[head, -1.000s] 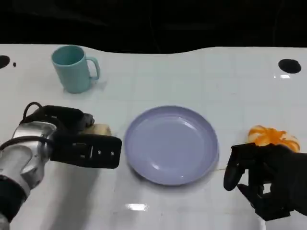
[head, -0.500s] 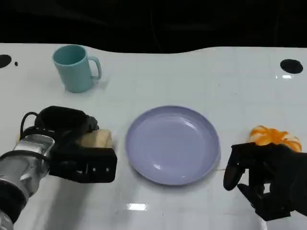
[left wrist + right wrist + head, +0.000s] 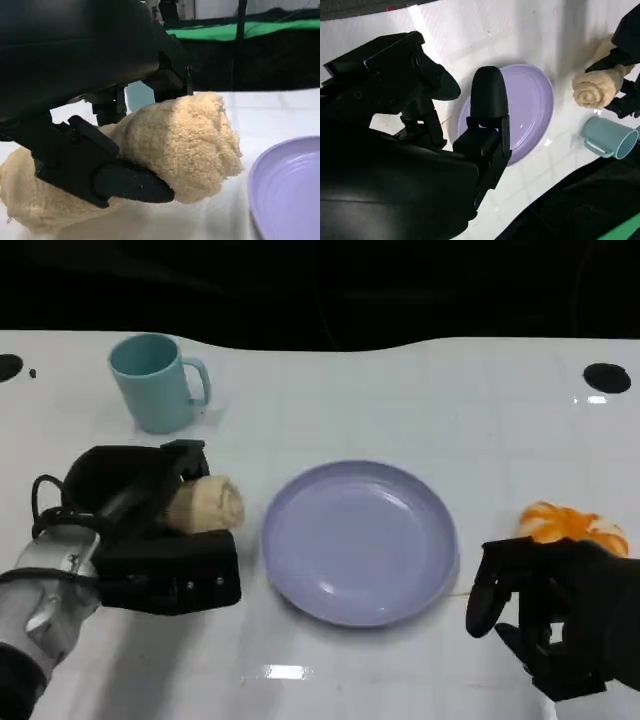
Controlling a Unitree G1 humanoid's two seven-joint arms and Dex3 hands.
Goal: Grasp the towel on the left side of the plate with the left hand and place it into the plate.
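A rolled beige towel (image 3: 205, 505) sits in the grip of my left hand (image 3: 150, 530), just left of the lavender plate (image 3: 360, 540). Up close, the towel (image 3: 175, 145) is clamped between black fingers (image 3: 100, 170), with the plate rim (image 3: 285, 190) beside it. From the right wrist, the towel roll (image 3: 595, 87) appears raised off the white table, beyond the plate (image 3: 530, 107). My right hand (image 3: 555, 615) hovers at the right of the plate with fingers apart and nothing in them.
A teal mug (image 3: 155, 380) stands at the back left, also seen as the mug (image 3: 605, 136) beside the towel. An orange peeled fruit (image 3: 570, 525) lies right of the plate, just behind my right hand. The white table (image 3: 420, 400) stretches behind the plate.
My left hand closed around the towel and lifted it; the roll now sits higher and more exposed than a second ago. The right hand has stayed put.
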